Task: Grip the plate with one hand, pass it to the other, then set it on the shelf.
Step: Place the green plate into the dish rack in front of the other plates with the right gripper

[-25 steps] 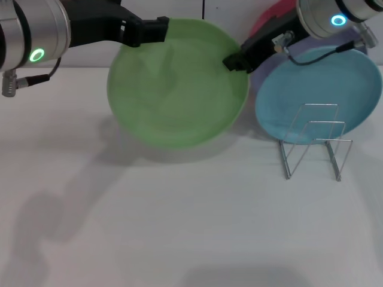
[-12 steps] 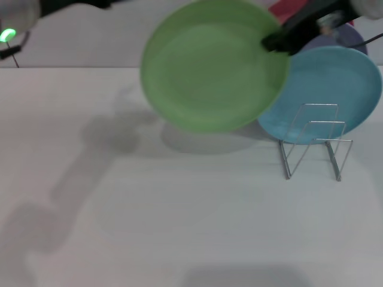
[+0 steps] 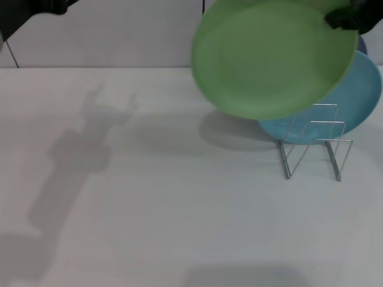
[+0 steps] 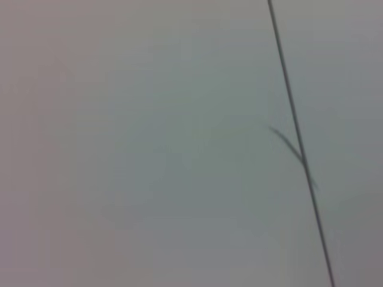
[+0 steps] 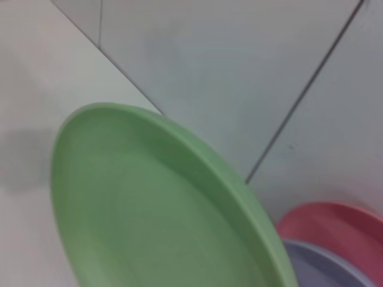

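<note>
Up in the air at the far right, one light green plate [image 3: 275,57] hangs tilted, its face toward the camera, above the table [image 3: 149,197] and partly in front of the rack area. Right claw [image 3: 353,18] is clamped on the plate's right edge at the top right corner of the head view; only a black bit of it shows. Right wrist view shows the same green plate [image 5: 149,209] close up, rim curving across, no fingers visible there.

Left claw [image 3: 51,6] is at the far left top corner, well apart from the plate, only a dark piece in view; cannot tell if its fingers are apart or together. Left wrist view shows just a blank grey wall with one thin dark seam line [image 4: 299,143].

Plates counted: four. One green, held. One sky-blue plate [image 3: 353,107] leaning in the rack, partly covered by the green one. One lavender plate [image 5: 323,266] and one pink plate [image 5: 332,224], seen in the right wrist view, stacked close together past the green rim.

One silver wire shelf [image 3: 314,143] stands on the table at the right, upright loops, the blue, lavender and pink plates in its back slots, nothing in its front slots. Green plate's lower edge sits just above the shelf's top loops, not touching it as far as can be told.

One shadow of the plate lies on the table under it; arm shadow lies at the left.
</note>
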Controlling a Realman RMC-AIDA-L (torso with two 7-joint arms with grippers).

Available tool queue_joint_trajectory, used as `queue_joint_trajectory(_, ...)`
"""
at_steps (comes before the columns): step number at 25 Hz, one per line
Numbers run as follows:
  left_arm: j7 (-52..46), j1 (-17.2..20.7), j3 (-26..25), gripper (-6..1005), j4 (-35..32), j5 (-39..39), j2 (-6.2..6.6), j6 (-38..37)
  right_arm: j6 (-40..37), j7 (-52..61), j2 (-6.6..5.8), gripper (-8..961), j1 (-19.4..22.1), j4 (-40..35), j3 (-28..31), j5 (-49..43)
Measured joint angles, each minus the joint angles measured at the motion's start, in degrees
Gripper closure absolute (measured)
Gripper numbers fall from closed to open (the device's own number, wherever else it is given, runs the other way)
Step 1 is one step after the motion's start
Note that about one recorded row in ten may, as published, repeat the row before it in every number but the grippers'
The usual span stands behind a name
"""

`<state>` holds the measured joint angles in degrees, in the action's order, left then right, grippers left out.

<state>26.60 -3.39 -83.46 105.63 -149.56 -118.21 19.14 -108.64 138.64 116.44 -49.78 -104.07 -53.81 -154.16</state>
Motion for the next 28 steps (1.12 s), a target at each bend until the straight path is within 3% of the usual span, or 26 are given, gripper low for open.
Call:
queue_joint_trajectory(11,-0.3,2.0,2.6,140,-7.8,0.5,-0.17,-7.8,-3.4,-4.1,0.36,881,3.3,-7.1,1.7,-5.1)
queue_joint_trajectory(28,-1.1,0.7,4.6,139,-10.9,0.8,-0.26,-9.0,-1.8,-10.0,0.58,881,6.0,-5.6,3.4,-6.0)
